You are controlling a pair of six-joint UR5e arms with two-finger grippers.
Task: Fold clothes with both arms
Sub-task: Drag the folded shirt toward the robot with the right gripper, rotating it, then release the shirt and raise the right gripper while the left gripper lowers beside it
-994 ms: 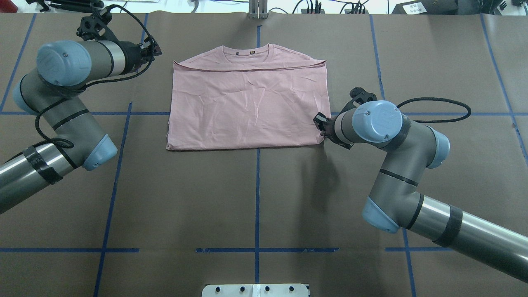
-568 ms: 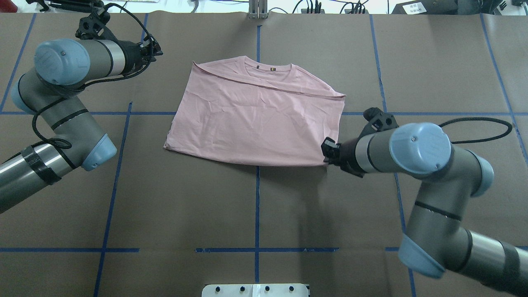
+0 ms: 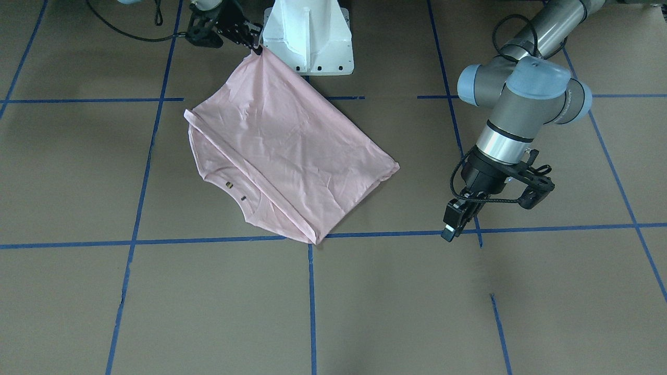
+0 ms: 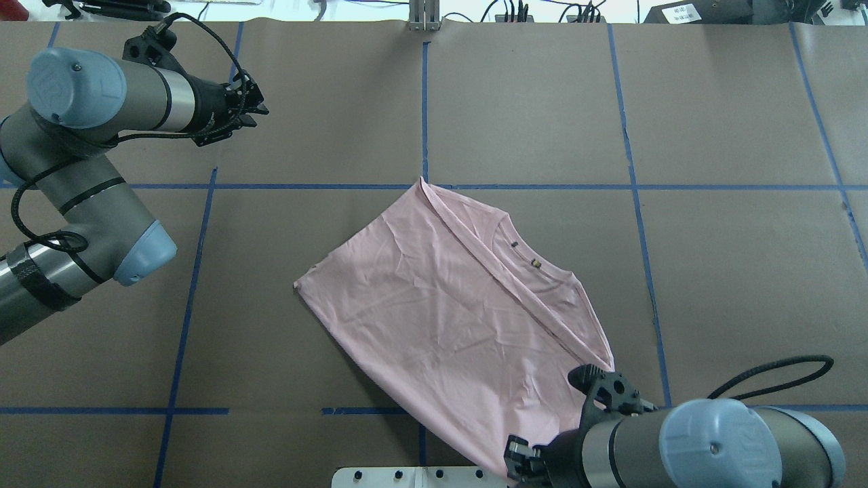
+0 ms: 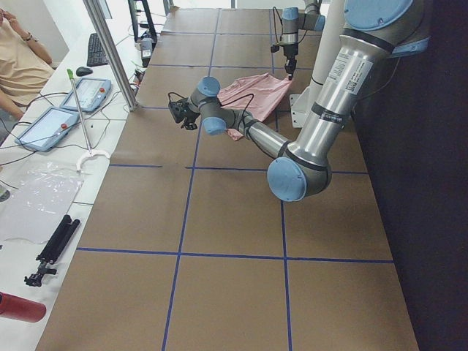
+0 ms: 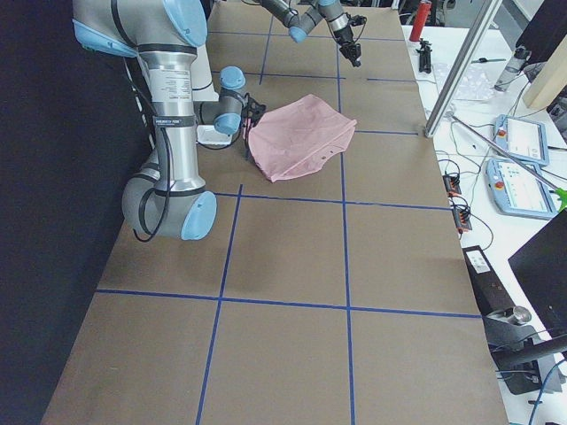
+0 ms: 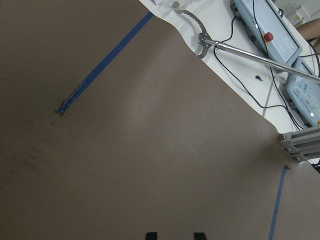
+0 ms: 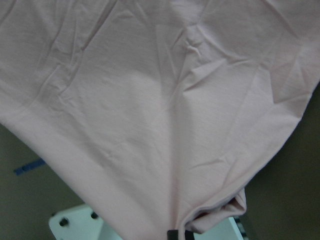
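The folded pink T-shirt lies askew on the table near the robot's base, one corner clamped in the right gripper; the left gripper hovers well apart, fingers spread (a low, even pull should keep layers together).

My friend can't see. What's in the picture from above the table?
A folded pink T-shirt lies crooked on the brown table with blue tape lines, one corner pinched by the right gripper at the bottom edge. The left gripper hangs open and empty at the upper left, away from the shirt.
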